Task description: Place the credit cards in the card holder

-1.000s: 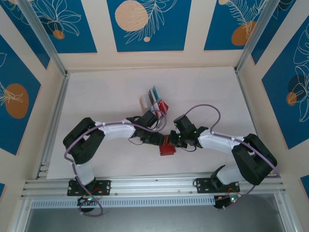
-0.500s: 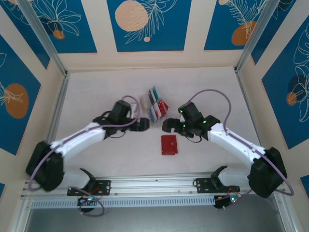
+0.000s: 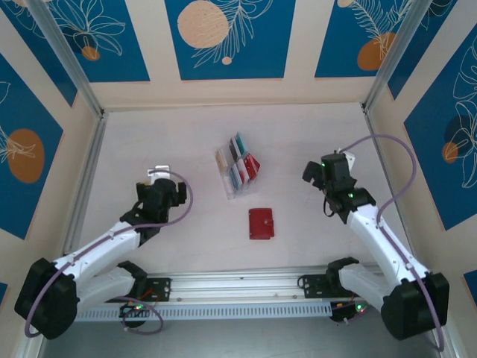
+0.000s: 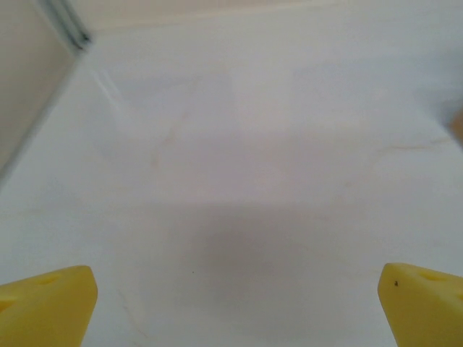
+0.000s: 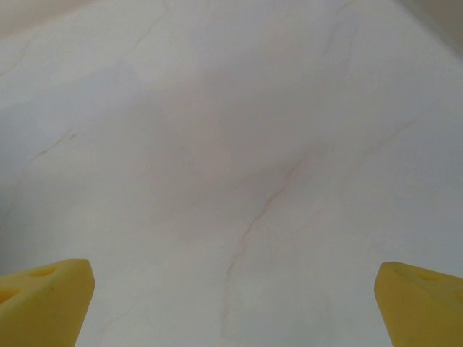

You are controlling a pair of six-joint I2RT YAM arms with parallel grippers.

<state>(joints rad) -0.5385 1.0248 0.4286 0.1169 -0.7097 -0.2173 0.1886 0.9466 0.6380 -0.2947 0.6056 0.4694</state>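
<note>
The red card holder [image 3: 261, 223] lies shut and flat on the white table, near the front centre. Behind it the credit cards [image 3: 238, 160] stand in mixed colours in a clear slotted rack [image 3: 233, 186]. My left gripper [image 3: 158, 181] hangs over bare table well to the left of the rack. In the left wrist view it is open [image 4: 231, 311], its yellow fingertips [image 4: 51, 303] wide apart with nothing between them. My right gripper [image 3: 319, 170] is off to the right of the rack. It is also open [image 5: 231, 303], with bare table between its fingertips [image 5: 416, 300].
The table [image 3: 179, 134] is boxed in by cream and blue walls with metal rails [image 3: 82, 201] along the left side and front. Bare surface lies on both sides of the rack and wallet.
Both arms have drawn back from the middle: the left gripper swung out to the left, the right gripper out to the right. The red wallet now lies uncovered.
</note>
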